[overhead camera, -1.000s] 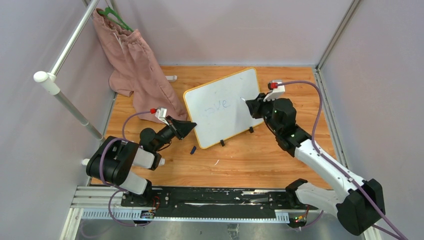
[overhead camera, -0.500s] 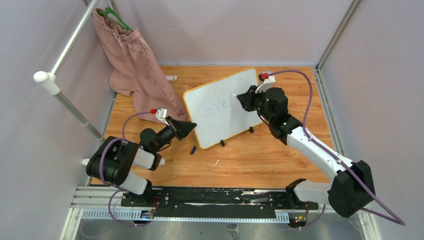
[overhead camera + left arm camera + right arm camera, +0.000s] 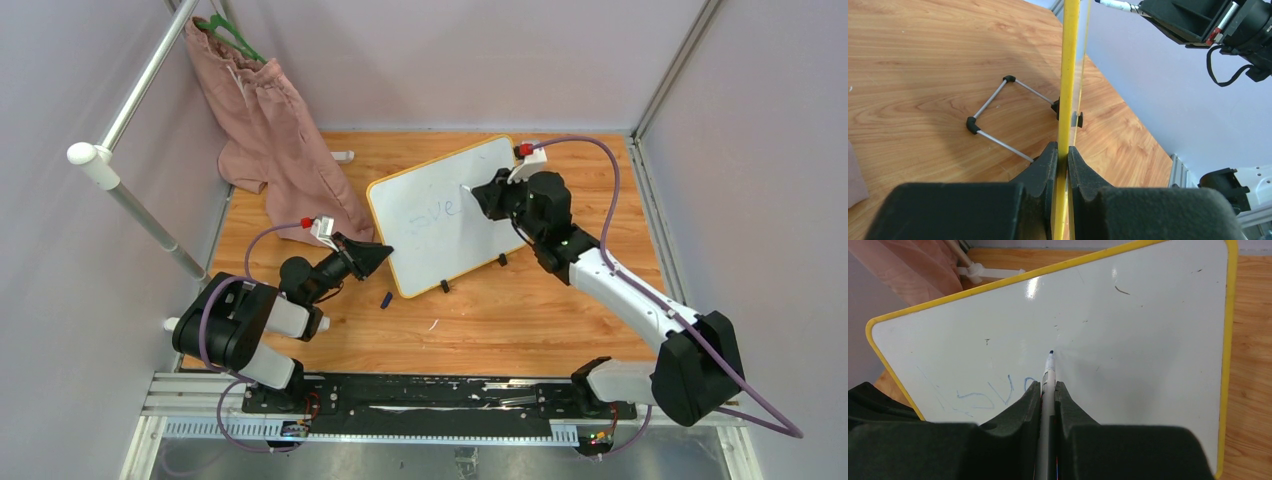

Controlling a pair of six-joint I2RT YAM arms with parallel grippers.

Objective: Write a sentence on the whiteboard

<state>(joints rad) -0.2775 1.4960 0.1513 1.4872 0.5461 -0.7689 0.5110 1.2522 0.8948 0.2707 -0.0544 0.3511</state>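
A wooden tabletop (image 3: 520,310) with a warm orange grain filled the floor of the cell, closed in by plain grey walls (image 3: 450,60). At the far left a pink garment (image 3: 275,140) hung from a green hanger (image 3: 232,35), its lower folds bunched on the wood. The hanger sat high on a slanting metal rail (image 3: 150,70), which ran down to a white joint (image 3: 92,160). A small white peg-like piece (image 3: 343,156) lay just beside the garment, near the back wall. Nearer the front, a small dark blue piece (image 3: 386,299) lay on the bare wood, with a thin white fleck (image 3: 432,325) near it
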